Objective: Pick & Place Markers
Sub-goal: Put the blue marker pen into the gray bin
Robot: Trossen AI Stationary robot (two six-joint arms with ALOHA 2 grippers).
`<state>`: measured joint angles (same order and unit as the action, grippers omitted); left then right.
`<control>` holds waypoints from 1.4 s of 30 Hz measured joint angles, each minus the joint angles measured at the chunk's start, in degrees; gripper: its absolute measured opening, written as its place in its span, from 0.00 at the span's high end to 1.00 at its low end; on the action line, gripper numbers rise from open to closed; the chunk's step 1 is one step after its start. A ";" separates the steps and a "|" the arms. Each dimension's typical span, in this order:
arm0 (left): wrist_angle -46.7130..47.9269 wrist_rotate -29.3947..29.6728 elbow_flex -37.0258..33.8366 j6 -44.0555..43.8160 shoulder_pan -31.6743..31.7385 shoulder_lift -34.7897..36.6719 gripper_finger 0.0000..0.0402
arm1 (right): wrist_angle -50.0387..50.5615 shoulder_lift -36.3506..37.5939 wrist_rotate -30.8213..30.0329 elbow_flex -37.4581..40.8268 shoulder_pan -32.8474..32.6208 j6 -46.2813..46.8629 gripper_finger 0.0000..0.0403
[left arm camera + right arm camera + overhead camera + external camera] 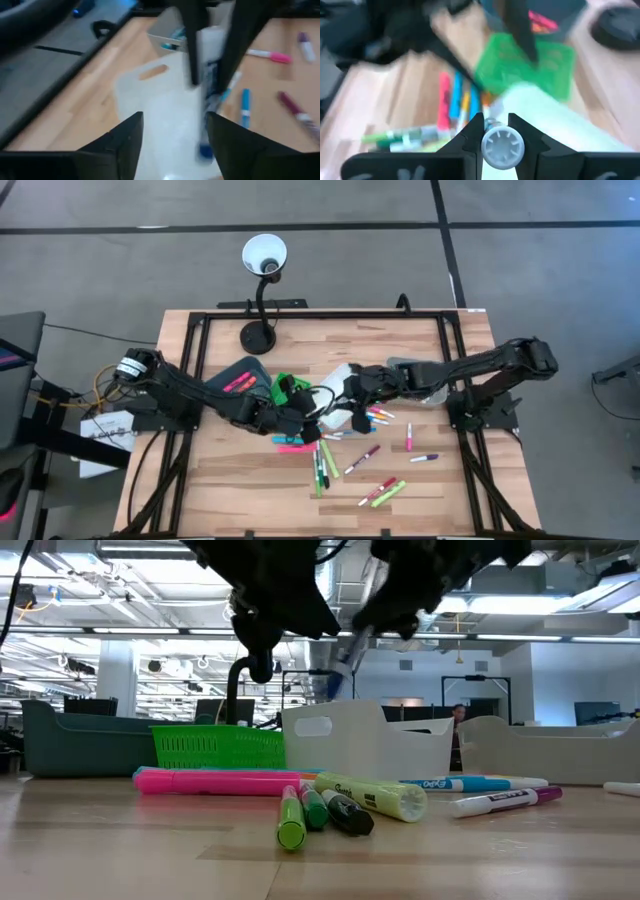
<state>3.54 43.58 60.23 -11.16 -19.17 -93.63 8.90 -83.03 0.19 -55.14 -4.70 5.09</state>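
- Right gripper (495, 131) is clamping a blue marker (340, 662), fingers nearly closed around its barrel, hanging it tilted just above the white bin (365, 740).
- Left gripper (172, 132) is hovering close beside it, fingers spread wide and holding nothing.
- Remaining markers (375, 490) are lying on the desk (240, 490) beyond both grippers.
- Risk: released at this tilt, the marker could be striking the bin rim and rolling away; the crowded arms could be colliding.

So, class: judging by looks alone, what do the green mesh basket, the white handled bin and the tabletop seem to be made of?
Green mesh basket: probably moulded plastic, with a uniform bright lattice. White handled bin: likely matte plastic, with smooth walls and a cut-out grip. Tabletop: apparently wood, with pale planks and visible grain.
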 joint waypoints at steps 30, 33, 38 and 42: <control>1.14 0.48 0.02 4.72 0.95 9.27 0.55 | 36.16 31.60 -28.94 19.99 0.34 40.97 0.84; 1.22 0.47 0.02 3.56 0.95 9.27 0.56 | 30.43 31.24 -28.85 23.16 0.34 40.97 0.84; 1.35 0.45 0.02 2.90 0.80 9.27 0.56 | 24.27 30.81 -28.77 27.36 0.34 40.10 0.83; 1.37 0.43 0.02 1.79 0.80 9.27 0.56 | 23.91 30.84 -28.63 28.59 0.34 39.63 0.83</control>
<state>4.91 44.01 60.25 -9.37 -18.37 -84.36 32.81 -52.18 -28.45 -26.55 -4.36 44.72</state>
